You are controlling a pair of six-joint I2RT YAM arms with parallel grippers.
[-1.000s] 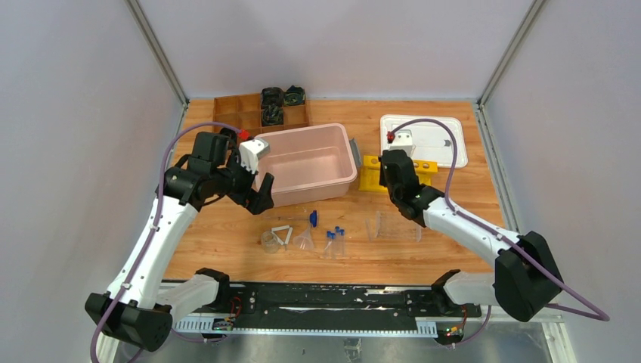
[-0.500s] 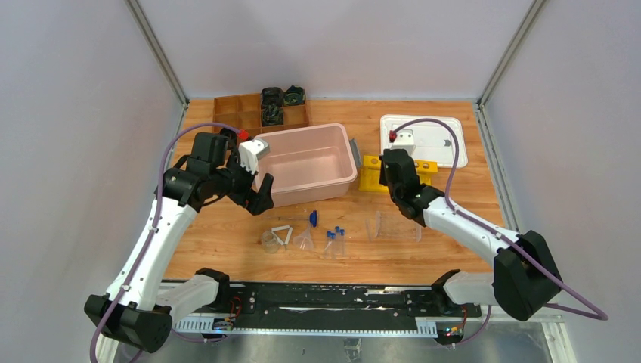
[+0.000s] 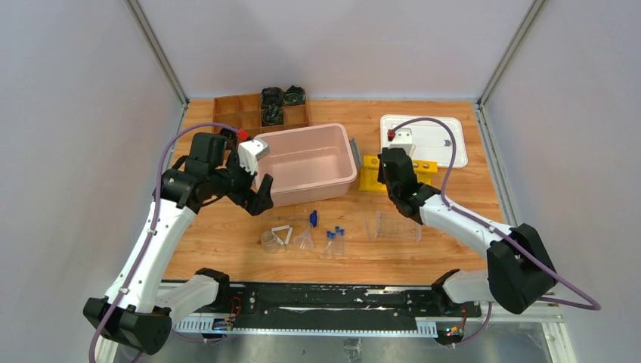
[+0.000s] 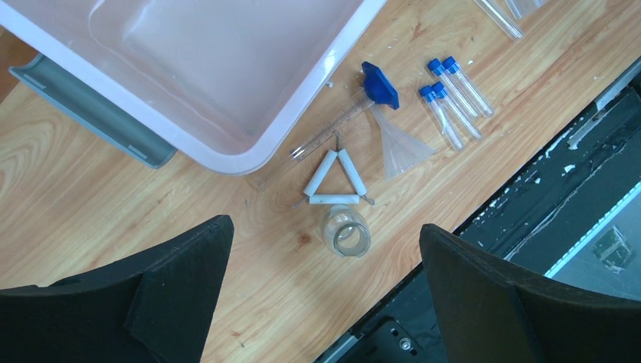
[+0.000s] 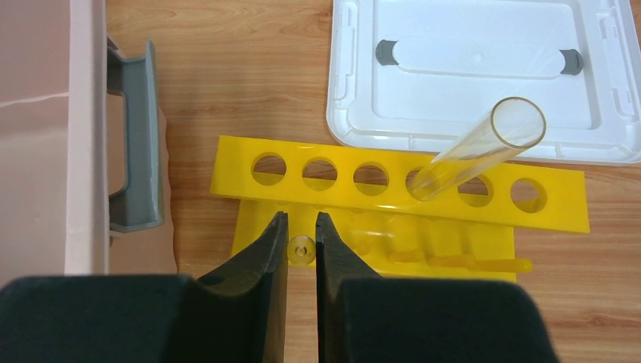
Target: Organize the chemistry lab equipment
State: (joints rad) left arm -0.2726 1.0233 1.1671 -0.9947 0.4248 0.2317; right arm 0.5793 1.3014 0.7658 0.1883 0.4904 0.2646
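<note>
My right gripper (image 5: 301, 246), jaws nearly together on a thin clear rod, hovers over the rack (image 5: 393, 198); one tube (image 5: 476, 155) leans at 2 o'clock. My left gripper (image 4: 325, 283) gapes above the beaker (image 4: 345, 231): descend squarely

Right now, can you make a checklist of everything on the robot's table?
Surface: wooden table, bare wood between the things.
Job's things: yellow tube rack with one clear tube leaning in a hole; blue-capped tubes, funnel, white wire triangle, small beaker and blue-tipped rod lie near the front; clear tray beside them.
Clutter: pink bin, its white lid, brown compartment box.
Grippers: left gripper open, empty, above the triangle; right gripper nearly shut, a thin clear rod held, over the rack.
Cables: purple cable on each arm.
Surroundings: plain grey walls.
</note>
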